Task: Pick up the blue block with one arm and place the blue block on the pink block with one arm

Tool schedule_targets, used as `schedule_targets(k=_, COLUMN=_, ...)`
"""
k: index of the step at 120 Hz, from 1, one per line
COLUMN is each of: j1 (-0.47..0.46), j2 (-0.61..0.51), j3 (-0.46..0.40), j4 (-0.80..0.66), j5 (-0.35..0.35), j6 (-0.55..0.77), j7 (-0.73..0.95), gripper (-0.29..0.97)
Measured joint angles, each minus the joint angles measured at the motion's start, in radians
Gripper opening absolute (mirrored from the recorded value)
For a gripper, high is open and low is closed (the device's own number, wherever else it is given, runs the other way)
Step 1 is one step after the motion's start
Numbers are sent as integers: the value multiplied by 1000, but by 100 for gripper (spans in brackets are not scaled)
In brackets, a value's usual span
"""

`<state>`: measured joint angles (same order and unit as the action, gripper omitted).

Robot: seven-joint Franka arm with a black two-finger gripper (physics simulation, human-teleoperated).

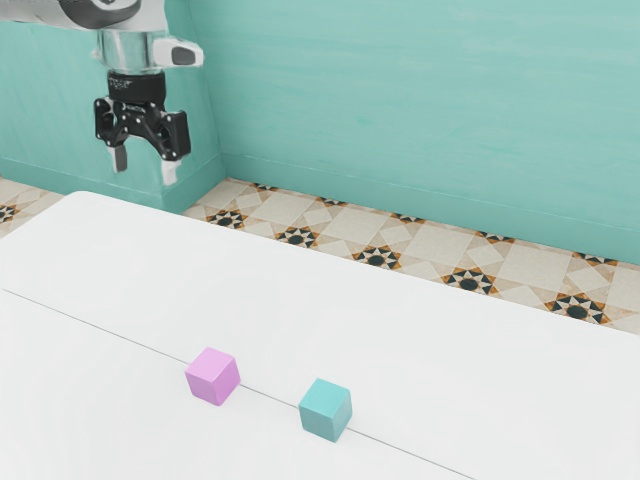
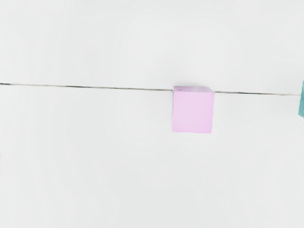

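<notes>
A light blue block (image 1: 325,409) rests on the white table (image 1: 420,340) near its front edge, in the lower middle of the exterior view. A pink block (image 1: 212,376) sits on the table just to its left in that view, a small gap apart, both along a thin dark seam. My gripper (image 1: 144,168) hangs high at the exterior view's upper left, far from both blocks, open with nothing between its fingers. In the wrist view the pink block (image 2: 192,109) lies against the seam, and a sliver of the blue block (image 2: 301,99) shows beside it.
A thin seam line (image 1: 120,335) crosses the table. Beyond the table's far edge lie a patterned tile floor (image 1: 440,250) and a teal wall (image 1: 420,100). Bare table surface surrounds both blocks.
</notes>
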<state>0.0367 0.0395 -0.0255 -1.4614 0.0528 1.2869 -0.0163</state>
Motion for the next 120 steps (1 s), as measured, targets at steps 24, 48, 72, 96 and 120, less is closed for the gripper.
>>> schedule_targets(k=24, j1=14, j2=-3, j3=-18, j4=-4, j5=4, j6=214, j7=-7, gripper=68)
schedule_targets(k=48, j1=75, j2=-39, j3=-161, j4=-111, j5=-15, j6=301, j7=-15, gripper=68)
schedule_targets(k=72, j1=18, j2=-172, j3=-292, j4=-622, j5=-83, j6=532, j7=-32, gripper=68)
schedule_targets(k=96, j1=33, j2=-175, j3=-379, j4=-816, j5=-165, j6=753, j7=-50, gripper=68)
schedule_targets(k=120, j1=28, j2=-166, j3=-466, j4=-895, j5=-258, j6=910, j7=-77, gripper=68)
